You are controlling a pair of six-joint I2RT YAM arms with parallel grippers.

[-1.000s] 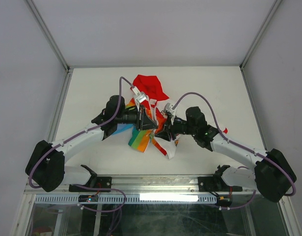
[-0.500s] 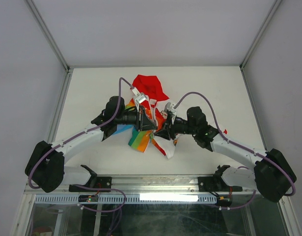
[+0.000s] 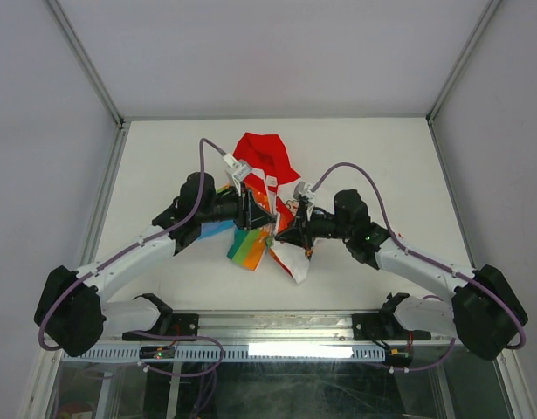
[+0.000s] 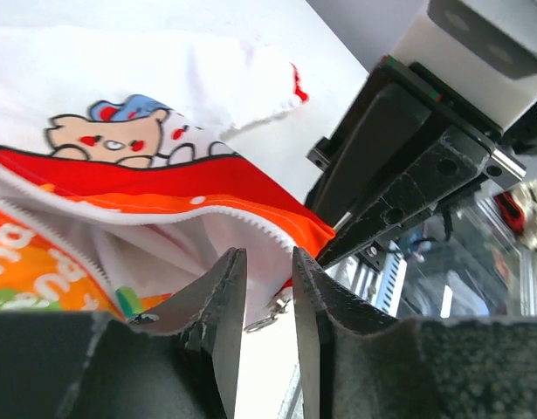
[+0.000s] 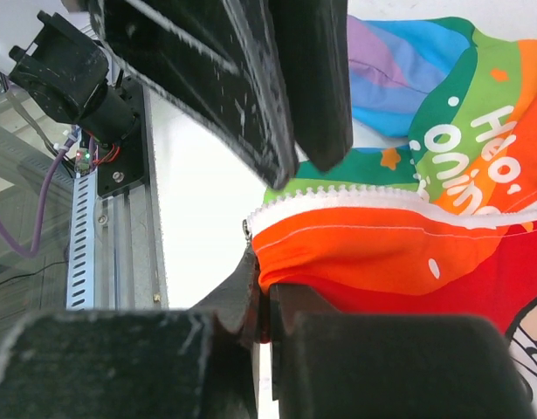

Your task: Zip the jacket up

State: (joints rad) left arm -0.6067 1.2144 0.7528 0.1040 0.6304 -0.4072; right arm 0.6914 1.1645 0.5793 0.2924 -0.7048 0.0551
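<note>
The jacket (image 3: 248,247) lies bunched at the table's middle, red hood (image 3: 264,155) at the far side. My left gripper (image 3: 268,218) and right gripper (image 3: 280,236) meet over its front opening. In the left wrist view the left gripper (image 4: 268,259) is open by a narrow gap, with the white zipper edge (image 4: 266,234) just beyond its tips and a small metal zipper pull (image 4: 270,319) hanging in the gap. The right gripper (image 5: 266,301) is shut on the orange hem (image 5: 373,253) just below the zipper teeth (image 5: 355,199). A bear print (image 4: 111,135) shows on the white body.
The white table (image 3: 382,157) has grey walls on three sides. A metal rail (image 3: 277,327) with cables runs along the near edge between the arm bases. In the right wrist view the left gripper's fingers (image 5: 251,96) hang close above the hem.
My left gripper has let go and opened a little, and its arm has drawn back to the left. My right gripper has shut on the jacket's hem.
</note>
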